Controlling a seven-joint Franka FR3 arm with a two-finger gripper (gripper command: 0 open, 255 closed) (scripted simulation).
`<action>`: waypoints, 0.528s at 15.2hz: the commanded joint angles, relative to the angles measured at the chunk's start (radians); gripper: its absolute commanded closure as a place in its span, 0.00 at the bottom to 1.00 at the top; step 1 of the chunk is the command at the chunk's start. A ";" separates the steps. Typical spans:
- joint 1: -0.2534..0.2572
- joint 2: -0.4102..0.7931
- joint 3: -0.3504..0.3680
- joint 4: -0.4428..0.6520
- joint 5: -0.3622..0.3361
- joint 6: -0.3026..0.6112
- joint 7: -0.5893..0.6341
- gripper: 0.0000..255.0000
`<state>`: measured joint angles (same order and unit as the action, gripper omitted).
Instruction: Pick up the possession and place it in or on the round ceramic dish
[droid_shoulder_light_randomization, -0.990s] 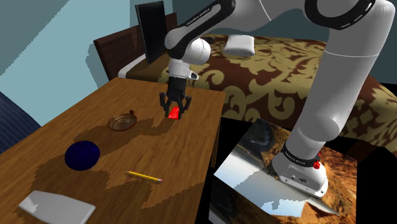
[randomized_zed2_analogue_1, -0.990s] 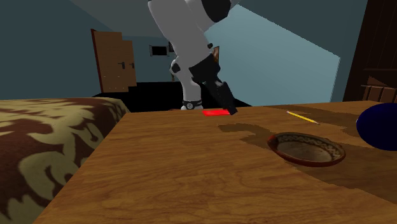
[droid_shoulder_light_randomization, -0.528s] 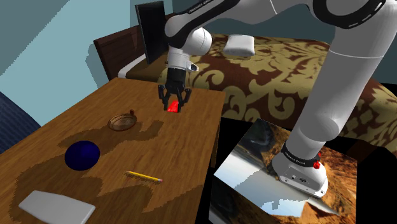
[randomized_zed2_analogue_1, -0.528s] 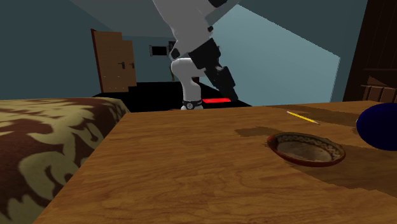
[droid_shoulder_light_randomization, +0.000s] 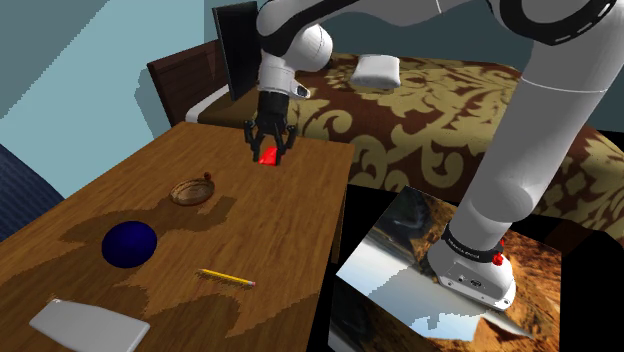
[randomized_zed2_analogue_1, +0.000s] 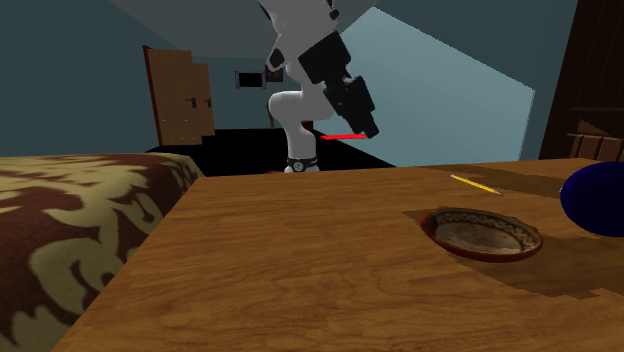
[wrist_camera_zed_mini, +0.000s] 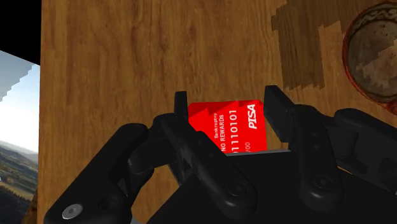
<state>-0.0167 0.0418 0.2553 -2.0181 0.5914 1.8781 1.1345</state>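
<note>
Fig. The gripper is clenched on the red card, which it grips by its edges. We see the card lying level above the wooden table, apparently clear, ready for carrying toward the round dish at the shoulder view's left.

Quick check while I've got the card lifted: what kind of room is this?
Most likely a bedroom: a bed with a brown-and-gold cover and a white pillow stands beside the wooden table, with a dark headboard. The gripper clasps the red card.
</note>
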 joint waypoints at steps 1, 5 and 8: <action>0.013 0.049 0.011 0.065 -0.011 -0.001 0.033 1.00; 0.054 0.183 0.035 0.233 -0.047 0.006 0.118 1.00; 0.091 0.291 0.047 0.378 -0.082 -0.002 0.183 1.00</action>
<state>0.0604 0.2910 0.2979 -1.6975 0.5233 1.8797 1.2918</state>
